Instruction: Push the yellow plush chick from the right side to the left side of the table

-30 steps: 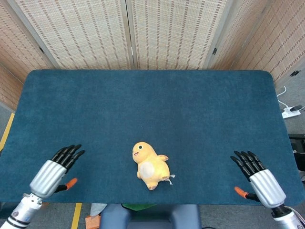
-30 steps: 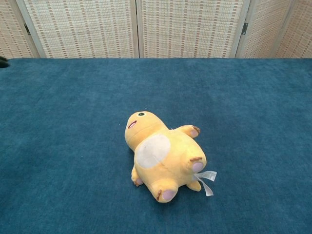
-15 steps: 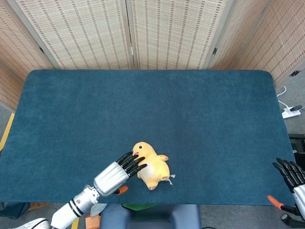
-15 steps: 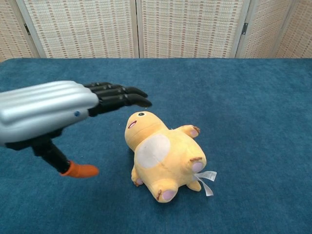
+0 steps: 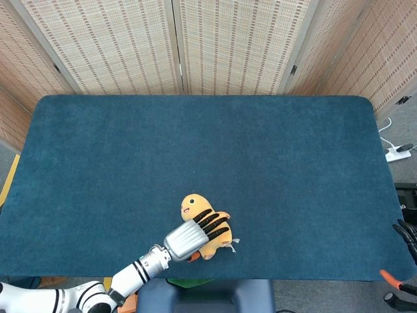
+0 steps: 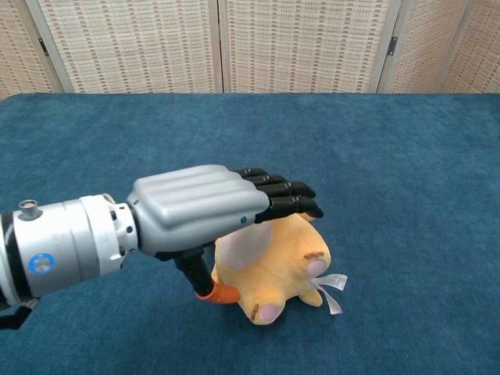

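Note:
The yellow plush chick (image 5: 191,205) lies on its back near the front edge of the blue table (image 5: 195,130), a little left of the middle. My left hand (image 5: 195,235) is stretched flat over its belly, with straight fingers pointing right and holding nothing. In the chest view the left hand (image 6: 211,207) covers the head and chest of the chick (image 6: 293,258), and the hand's orange thumb tip (image 6: 219,294) sits by the chick's left side. My right hand (image 5: 405,240) shows only at the far right frame edge, off the table, with its fingers apart.
Woven folding screens (image 5: 176,45) stand behind the table. A power strip (image 5: 397,154) lies on the floor at the right. The table's front edge runs just below the chick.
My left hand has swung right from the table's left front corner to lie over the chick. My right hand has drawn back to the right frame edge. The chick has barely moved.

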`<state>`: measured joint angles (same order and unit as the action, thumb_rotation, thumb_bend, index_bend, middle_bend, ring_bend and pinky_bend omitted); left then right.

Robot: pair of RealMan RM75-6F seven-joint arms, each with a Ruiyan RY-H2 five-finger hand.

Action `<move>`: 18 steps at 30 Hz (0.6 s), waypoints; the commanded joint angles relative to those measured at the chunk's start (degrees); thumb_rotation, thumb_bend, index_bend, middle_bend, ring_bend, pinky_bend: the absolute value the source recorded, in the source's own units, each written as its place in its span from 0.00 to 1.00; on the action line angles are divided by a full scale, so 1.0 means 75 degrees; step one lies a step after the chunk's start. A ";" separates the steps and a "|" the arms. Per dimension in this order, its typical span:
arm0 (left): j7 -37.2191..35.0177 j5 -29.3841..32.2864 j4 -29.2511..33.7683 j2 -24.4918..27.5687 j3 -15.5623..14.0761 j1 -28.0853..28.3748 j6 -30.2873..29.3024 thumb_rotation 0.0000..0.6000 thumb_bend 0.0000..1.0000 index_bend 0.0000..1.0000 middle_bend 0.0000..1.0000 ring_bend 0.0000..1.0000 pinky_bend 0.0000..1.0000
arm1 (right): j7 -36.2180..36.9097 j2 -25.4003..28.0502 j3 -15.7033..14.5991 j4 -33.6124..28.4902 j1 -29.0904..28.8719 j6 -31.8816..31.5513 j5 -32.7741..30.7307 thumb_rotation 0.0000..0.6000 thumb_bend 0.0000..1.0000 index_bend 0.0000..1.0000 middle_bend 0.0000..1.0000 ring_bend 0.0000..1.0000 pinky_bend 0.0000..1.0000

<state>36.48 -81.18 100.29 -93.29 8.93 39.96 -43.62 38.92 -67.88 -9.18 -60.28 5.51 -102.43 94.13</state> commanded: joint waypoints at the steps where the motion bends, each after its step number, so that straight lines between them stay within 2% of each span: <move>1: 0.0351 0.0539 -0.0416 -0.0291 -0.0030 0.0273 0.0188 1.00 0.22 0.16 0.11 0.03 0.09 | 0.0198 -0.0065 0.0070 0.0152 0.0063 0.0070 -0.0027 1.00 0.14 0.00 0.00 0.00 0.00; 4: 0.0481 0.0858 -0.0610 -0.0335 -0.0126 0.0430 0.0289 1.00 0.22 0.18 0.11 0.03 0.11 | 0.0321 -0.0079 0.0116 0.0233 0.0103 0.0086 -0.0016 1.00 0.14 0.00 0.00 0.00 0.00; 7: 0.0505 0.1043 -0.0717 -0.0369 -0.0274 0.0518 0.0300 1.00 0.22 0.20 0.13 0.06 0.18 | 0.0344 -0.0092 0.0172 0.0271 0.0140 0.0107 -0.0023 1.00 0.15 0.00 0.00 0.00 0.00; 10: 0.0406 0.0889 -0.0829 -0.0441 -0.0411 0.0601 0.0217 1.00 0.23 0.22 0.14 0.13 0.34 | 0.0320 -0.0093 0.0177 0.0263 0.0147 0.0172 0.0031 1.00 0.15 0.00 0.00 0.00 0.00; 12: 0.0308 0.0538 -0.0950 -0.0562 -0.0502 0.0573 -0.0098 1.00 0.25 0.28 0.22 0.22 0.48 | 0.0298 -0.0080 0.0177 0.0233 0.0154 0.0194 0.0077 1.00 0.15 0.00 0.00 0.00 0.00; 13: 0.0190 0.0360 -0.1018 -0.0637 -0.0540 0.0532 -0.0280 1.00 0.29 0.33 0.28 0.28 0.57 | 0.0287 -0.0074 0.0182 0.0216 0.0158 0.0187 0.0098 1.00 0.15 0.00 0.00 0.00 0.00; 14: -0.0009 0.0072 -0.1144 -0.0753 -0.0591 0.0459 -0.0583 1.00 0.35 0.40 0.38 0.38 0.68 | 0.0268 -0.0067 0.0184 0.0197 0.0167 0.0172 0.0130 1.00 0.15 0.00 0.00 0.00 0.00; 18: -0.0676 -0.0943 -0.1818 -0.1141 -0.0814 0.0219 -0.1672 1.00 0.52 0.65 0.68 0.60 0.92 | 0.0190 -0.0045 0.0159 0.0141 0.0178 0.0198 0.0242 1.00 0.15 0.00 0.00 0.00 0.00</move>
<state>35.49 -82.69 90.59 -99.31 4.38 43.10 -50.35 40.41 -68.26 -7.94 -59.16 6.83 -101.01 95.87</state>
